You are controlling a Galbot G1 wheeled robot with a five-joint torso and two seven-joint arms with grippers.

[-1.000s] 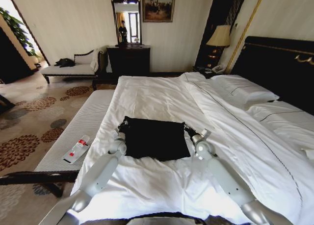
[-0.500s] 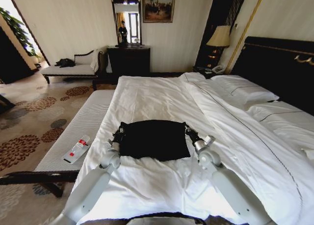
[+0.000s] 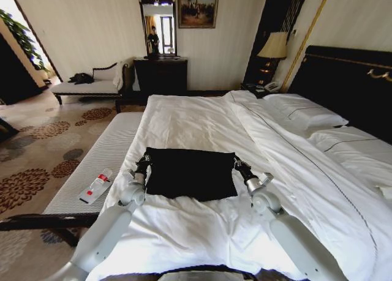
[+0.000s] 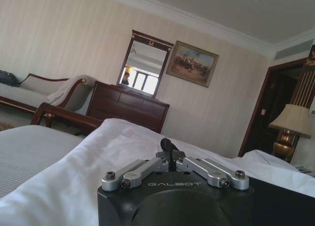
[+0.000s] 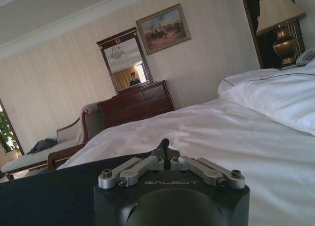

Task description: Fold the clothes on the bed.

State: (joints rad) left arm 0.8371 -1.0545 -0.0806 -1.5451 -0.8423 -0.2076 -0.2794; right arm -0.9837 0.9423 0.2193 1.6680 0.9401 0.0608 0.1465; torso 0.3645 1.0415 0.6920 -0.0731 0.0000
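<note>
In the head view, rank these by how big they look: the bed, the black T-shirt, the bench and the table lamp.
1. bed
2. bench, though nearness may inflate it
3. black T-shirt
4. table lamp, farthest away

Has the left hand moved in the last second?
Yes. The left hand has drawn back toward the robot and out toward the bench, still at the T-shirt's left edge; the bed is unmoved.

The black T-shirt (image 3: 191, 173) is held stretched between both hands over the white-sheeted bed (image 3: 202, 119).
</note>
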